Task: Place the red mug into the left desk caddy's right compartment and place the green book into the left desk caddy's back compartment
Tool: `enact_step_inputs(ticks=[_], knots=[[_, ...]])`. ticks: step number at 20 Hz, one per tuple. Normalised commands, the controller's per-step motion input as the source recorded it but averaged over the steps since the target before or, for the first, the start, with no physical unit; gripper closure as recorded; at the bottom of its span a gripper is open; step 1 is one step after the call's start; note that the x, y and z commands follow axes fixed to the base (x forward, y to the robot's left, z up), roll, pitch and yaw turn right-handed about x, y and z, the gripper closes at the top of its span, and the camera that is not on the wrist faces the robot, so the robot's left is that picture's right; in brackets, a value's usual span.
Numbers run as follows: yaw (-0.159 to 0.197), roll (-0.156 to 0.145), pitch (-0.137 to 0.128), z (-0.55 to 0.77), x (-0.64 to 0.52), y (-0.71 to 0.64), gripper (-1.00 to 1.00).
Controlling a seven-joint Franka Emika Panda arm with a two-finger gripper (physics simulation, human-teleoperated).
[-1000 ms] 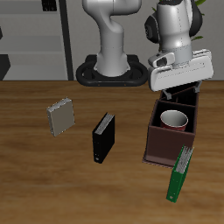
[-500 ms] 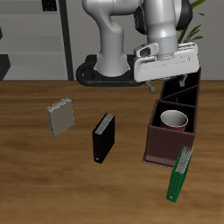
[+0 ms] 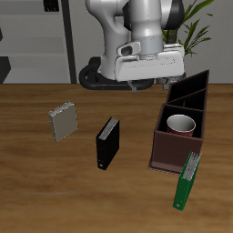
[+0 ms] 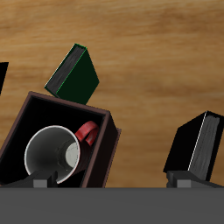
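Table (image 3: 36, 173): wooden top spread wide below the pincer, carrying all 5 loose things.
Arm (image 3: 146, 23): white Franka, raised, wrist block hanging above the table's back part.
Pincer (image 3: 146, 85): up in the air, nothing between the fingers; only dark finger stubs show in the wrist view, so whether it is spread or closed, I cannot tell.
Left desk caddy (image 3: 180, 132): long maroon box with black inner walls, below the pincer and toward the table's front edge, not touched by it.
Right compartment (image 4: 54, 149): the squarish end section, under the pincer's own camera, and filled.
Red mug (image 3: 181, 125): upright inside that right compartment, pale inside facing up, red handle toward the compartment wall.
Green book (image 3: 187, 180): outside the caddy, standing upright by its front end, farther from the pincer than the mug.
Black book (image 3: 107, 143): standing alone on the table, below the pincer and off to one side.
Grey book (image 3: 64, 121): upright on the table, the farthest thing from the pincer.
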Motion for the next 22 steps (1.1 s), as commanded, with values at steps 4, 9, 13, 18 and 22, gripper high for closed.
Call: enact_step_inputs(ticks=[4, 9, 13, 18, 22], knots=[[-0.089, -0.017, 0.050, 0.03, -0.11, -0.53, -1.00], [0.000, -0.024, 0.024, 0.10, -0.11, -0.30, -1.00], [-0.029, -0.080, 0.018, 0.22, 0.12, -0.22, -1.00], [-0.006, -0.064, 0.058, 0.06, 0.22, -0.02, -1.00], [0.015, -0.040, 0.028, 0.10, 0.28, 0.17, -1.00]])
